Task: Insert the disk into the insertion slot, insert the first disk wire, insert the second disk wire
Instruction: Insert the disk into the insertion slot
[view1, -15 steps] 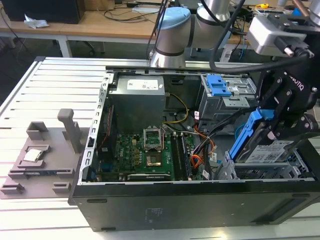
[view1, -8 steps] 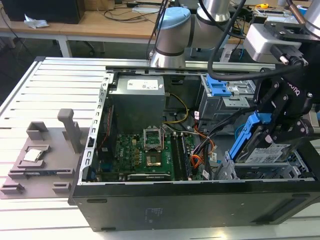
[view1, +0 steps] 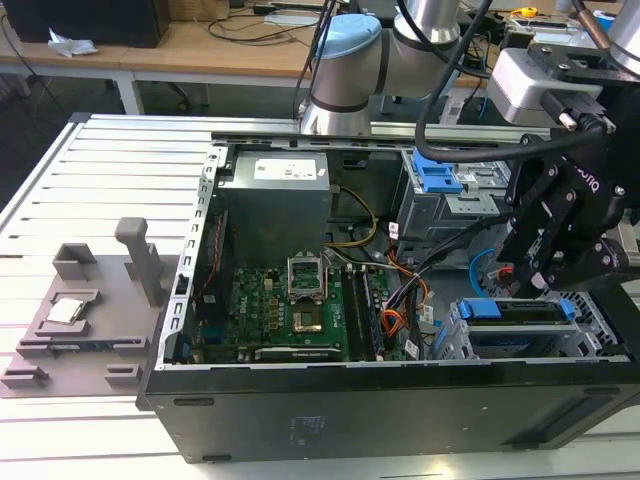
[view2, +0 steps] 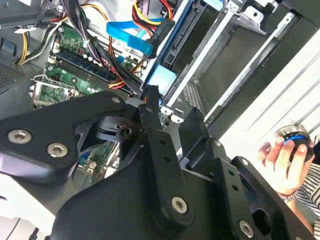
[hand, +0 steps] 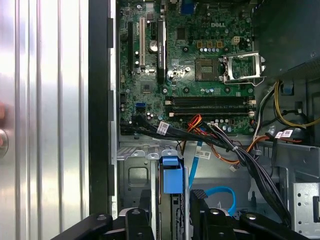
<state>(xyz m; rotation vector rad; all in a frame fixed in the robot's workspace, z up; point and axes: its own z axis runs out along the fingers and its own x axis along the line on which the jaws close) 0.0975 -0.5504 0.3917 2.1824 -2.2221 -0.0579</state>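
Note:
The disk (view1: 520, 316), silver in a bright blue carrier, lies in the insertion slot (view1: 452, 330), a low grey metal cage at the exterior view's right of the open computer case. My black gripper (view1: 530, 288) hovers just over it. In the first wrist view the gripper (hand: 172, 201) is open, its fingers (hand: 147, 212) standing on either side of the disk's blue end tab (hand: 170, 175). The same tab (view2: 161, 77) lies just beyond the gripper (view2: 172, 107) in the second wrist view. A loose blue wire (hand: 220, 192) curls beside the cage.
The motherboard (view1: 290, 310) covers part of the case floor, crossed by a bundle of black cables (hand: 200, 137). A taller bay with a blue latch (view1: 440, 178) stands behind the cage. A grey fixture (view1: 90, 300) sits outside the case. A person's hand (view2: 285, 162) holds a knob.

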